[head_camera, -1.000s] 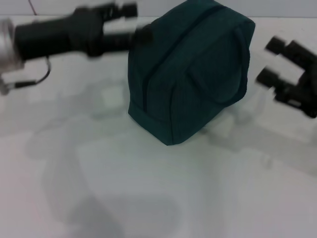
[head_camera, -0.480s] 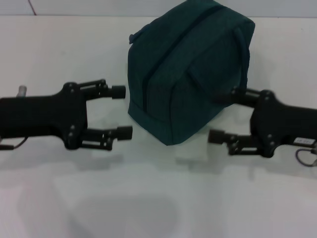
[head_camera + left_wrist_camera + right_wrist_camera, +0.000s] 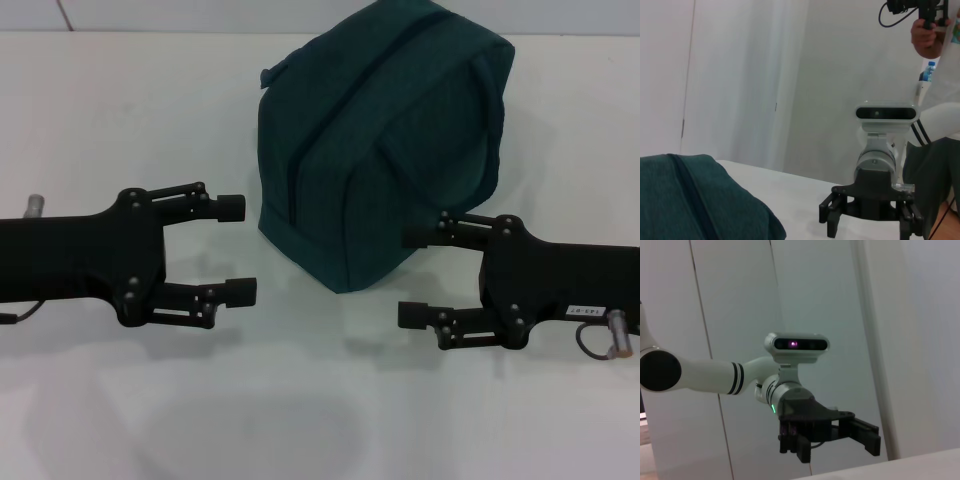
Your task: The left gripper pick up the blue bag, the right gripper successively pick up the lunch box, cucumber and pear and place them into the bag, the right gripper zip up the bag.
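Blue bag (image 3: 380,140) sits zipped at back-center of white counter (image 3: 300,400). Left hand (image 3: 238,249) & right hand (image 3: 412,275) hover either side of it, near its front, both w/ fingers spread, holding nothing, facing each other.

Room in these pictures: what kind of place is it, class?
Probably a robot lab or test room: a bare white table, plain white wall panels, and a person holding camera gear beside the robot.
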